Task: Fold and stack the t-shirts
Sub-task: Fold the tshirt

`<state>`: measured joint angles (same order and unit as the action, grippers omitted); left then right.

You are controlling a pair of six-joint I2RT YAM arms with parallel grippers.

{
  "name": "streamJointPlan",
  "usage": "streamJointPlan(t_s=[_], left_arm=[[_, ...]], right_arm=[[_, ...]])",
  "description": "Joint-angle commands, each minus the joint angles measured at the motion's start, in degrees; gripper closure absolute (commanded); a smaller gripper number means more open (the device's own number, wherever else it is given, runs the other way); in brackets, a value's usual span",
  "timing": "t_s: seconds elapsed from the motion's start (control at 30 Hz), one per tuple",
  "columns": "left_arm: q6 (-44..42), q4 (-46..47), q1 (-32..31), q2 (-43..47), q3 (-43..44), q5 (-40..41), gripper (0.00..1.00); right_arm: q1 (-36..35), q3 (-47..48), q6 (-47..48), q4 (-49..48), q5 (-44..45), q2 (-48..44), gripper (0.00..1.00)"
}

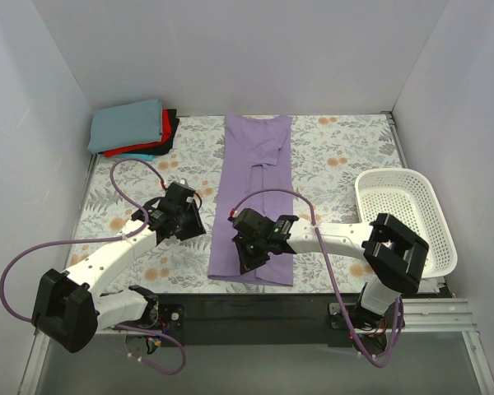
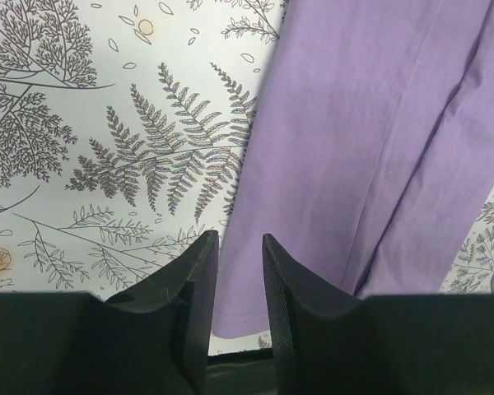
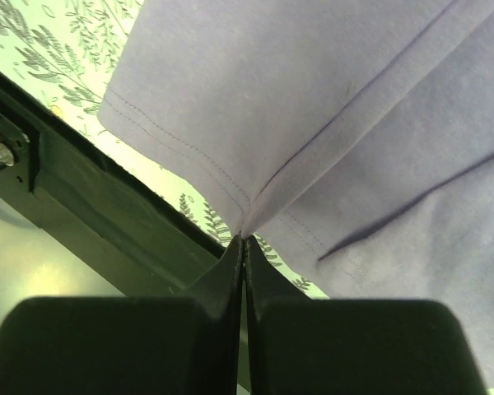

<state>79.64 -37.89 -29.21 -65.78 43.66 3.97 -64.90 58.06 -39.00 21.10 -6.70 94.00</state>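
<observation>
Lavender t-shirt (image 1: 258,164) lies as a long narrow strip down the middle of the counter (image 1: 346,156), sleeves turned in, collar at the far end and hem at the near edge. The folded stack (image 1: 132,127) sits well apart in the far left corner. Right fingers (image 3: 244,245) are pressed together on the near hem, the cloth drawn to a small peak at their tips. Left fingers (image 2: 240,247) stand a little apart at the strip's left edge near the hem, with nothing visibly between them. The step in hand looks like folding hem toward collar: the left side probably needs its own bite on the matching corner first, then both corners should rise level and travel together, so the hem lands square and the strip does not twist
</observation>
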Motion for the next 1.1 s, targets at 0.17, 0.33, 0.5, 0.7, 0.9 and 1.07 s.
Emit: streamJointPlan(t_s=[0.17,0.33,0.5,0.7,0.9,1.07], left_arm=[[-0.89,0.18,0.3,-0.49,0.02,-0.36,0.73],[-0.97,0.18,0.3,-1.72,0.2,-0.8,0.73],[-1.24,0.27,0.3,-2.95,0.37,-1.59,0.73],[-2.64,1.5,0.3,-3.04,0.64,-7.65,0.73],[-2.56,4.13,-0.14,-3.21,-0.77,-13.36,0.78],[-1.59,5.81,-2.69,-4.09,-1.82,-13.99,0.8]], right_arm=[[-0.22,-2.69,-0.37,1.05,1.69,-2.76,0.99],[-0.31,-3.04,-0.28,0.87,1.51,-2.68,0.99],[-0.66,-2.61,0.59,0.78,1.16,-2.24,0.95],[-0.66,-0.94,1.74,2.97,3.7,-5.65,0.65],[-0.66,-1.11,2.44,6.84,10.04,-9.0,0.62],[-0.75,-2.69,2.0,7.11,8.72,-7.16,0.64]])
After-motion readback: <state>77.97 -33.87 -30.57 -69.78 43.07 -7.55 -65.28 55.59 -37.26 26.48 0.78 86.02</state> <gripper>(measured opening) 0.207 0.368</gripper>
